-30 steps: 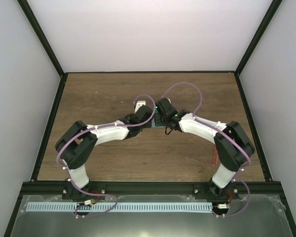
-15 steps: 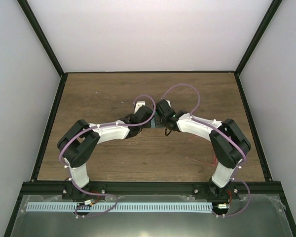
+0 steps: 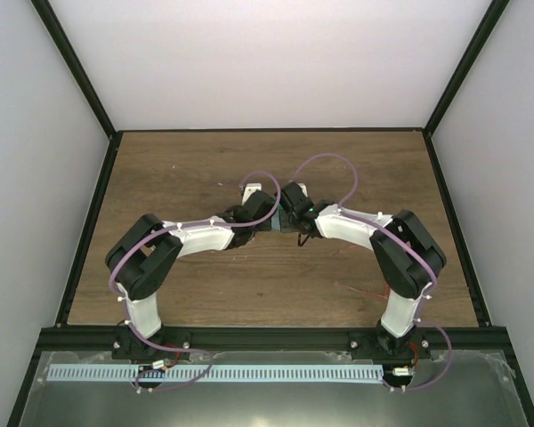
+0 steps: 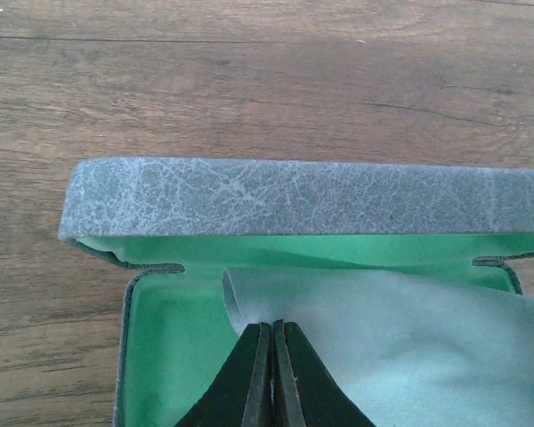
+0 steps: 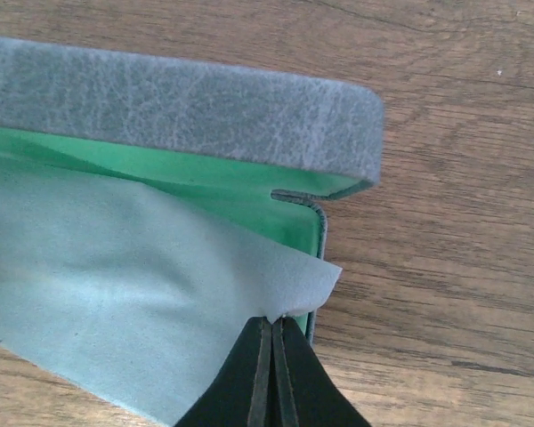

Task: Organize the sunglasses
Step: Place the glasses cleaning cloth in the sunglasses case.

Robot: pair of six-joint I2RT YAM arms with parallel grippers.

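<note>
My left jaws are closed on the pale blue cloth [image 4: 383, 338] near one corner, inside the green-lined case [image 4: 294, 196], whose lid stands open behind it. My right jaws are pinched shut on the cloth's opposite corner, right at the rim of the case's other end. The sunglasses [image 3: 360, 289] lie on the counter [image 3: 187, 169] well apart from the case, a thin red line just beside my right arm.

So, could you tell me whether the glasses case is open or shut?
Open: the lid is raised, baring the green lining, with the cloth lying partly inside.
</note>
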